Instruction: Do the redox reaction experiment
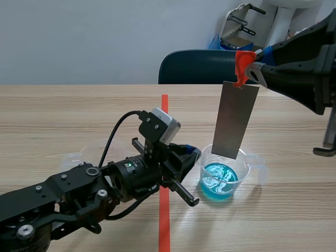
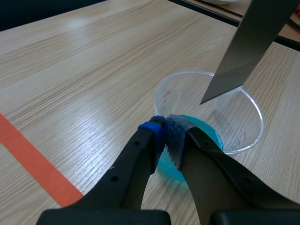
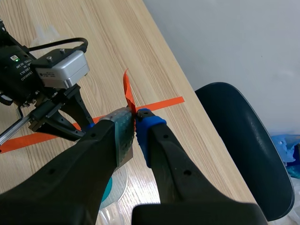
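A wood-grain tabletop (image 1: 63, 121) runs back to a pale wall. Nearest, the left end effector (image 2: 169, 129) is closed, its tips against the near wall of the clear beaker (image 1: 257, 163). I cannot tell whether it pinches that wall. The beaker holds shallow blue liquid (image 1: 218, 182) and looks light and easily tipped, so bracing it low seems wise. Above the beaker hangs a thin metal plate (image 1: 236, 118), its lower edge at the rim and not yet wetted. It looks stiff, smooth and light. The right end effector (image 1: 254, 71) grips the plate's orange tape tab, the sensible hold. Beyond the beaker stands a dark chair (image 1: 194, 65).
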Robot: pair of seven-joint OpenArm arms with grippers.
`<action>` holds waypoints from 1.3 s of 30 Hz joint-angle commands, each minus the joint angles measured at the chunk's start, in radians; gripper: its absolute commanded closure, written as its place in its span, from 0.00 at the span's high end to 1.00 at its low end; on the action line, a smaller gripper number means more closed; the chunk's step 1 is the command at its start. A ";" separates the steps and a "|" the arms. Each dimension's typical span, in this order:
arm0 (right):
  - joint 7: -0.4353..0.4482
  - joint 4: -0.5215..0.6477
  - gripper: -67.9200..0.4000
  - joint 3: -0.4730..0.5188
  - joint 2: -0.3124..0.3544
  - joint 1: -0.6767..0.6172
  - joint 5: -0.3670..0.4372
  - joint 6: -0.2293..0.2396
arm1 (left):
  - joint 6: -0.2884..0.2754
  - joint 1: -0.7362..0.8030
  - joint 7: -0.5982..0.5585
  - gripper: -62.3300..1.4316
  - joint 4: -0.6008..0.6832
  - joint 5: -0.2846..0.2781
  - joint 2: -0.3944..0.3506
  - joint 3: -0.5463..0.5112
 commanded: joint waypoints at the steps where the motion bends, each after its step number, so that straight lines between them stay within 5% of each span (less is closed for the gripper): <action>1: 0.014 0.016 0.02 0.009 0.009 0.011 0.007 -0.006 | -0.002 -0.008 -0.022 0.06 0.024 -0.002 0.014 -0.007; 24: 0.015 0.016 0.02 0.009 0.009 0.011 0.007 -0.006 | 0.000 -0.007 -0.048 0.06 0.024 -0.014 -0.021 -0.005; 29: 0.014 0.016 0.02 0.009 0.009 0.011 0.007 -0.006 | -0.002 0.038 -0.051 0.06 0.072 -0.065 -0.111 -0.041; 39: 0.014 0.016 0.02 0.009 0.009 0.011 0.007 -0.006 | -0.002 0.242 -0.098 0.06 0.332 -0.062 -0.366 -0.083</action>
